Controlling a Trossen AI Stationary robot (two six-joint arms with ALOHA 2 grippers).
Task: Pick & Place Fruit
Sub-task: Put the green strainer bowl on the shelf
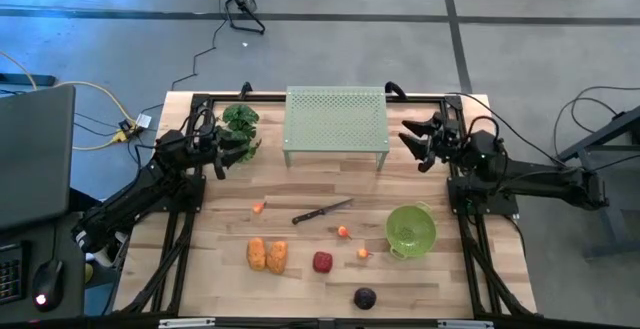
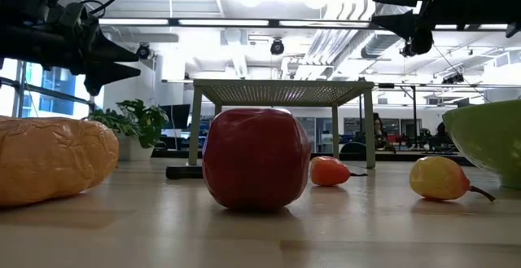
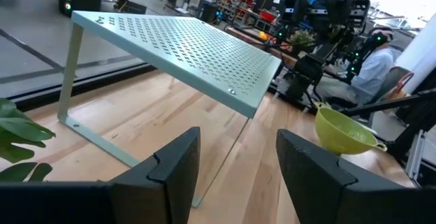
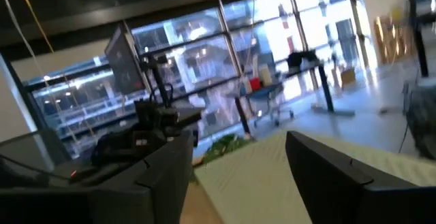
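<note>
From above, the left pincer (image 1: 243, 153) and right pincer (image 1: 409, 139) flank the rack (image 1: 336, 121), both parted and empty, the fruit (image 1: 322, 262) lying on the worktop (image 1: 450, 284) nearer than the rack; each wrist view shows spread fingers (image 3: 174, 166) holding nothing.

A pale green metal rack (image 1: 336, 121) with a fine perforated dot pattern stands on the light wooden plank table (image 1: 230, 279), whose boards show as lengthwise stripes. The two oblong fruits (image 1: 267, 255) are orange, the apple-like fruit (image 1: 322, 261) deep red, the round fruit (image 1: 365, 298) dark purple. Near the black-handled knife (image 1: 322, 212) lie small orange-red pieces (image 1: 344, 232), beside a lime-green plastic colander (image 1: 411, 230); the leafy bunch (image 1: 241, 119) is dark green.
</note>
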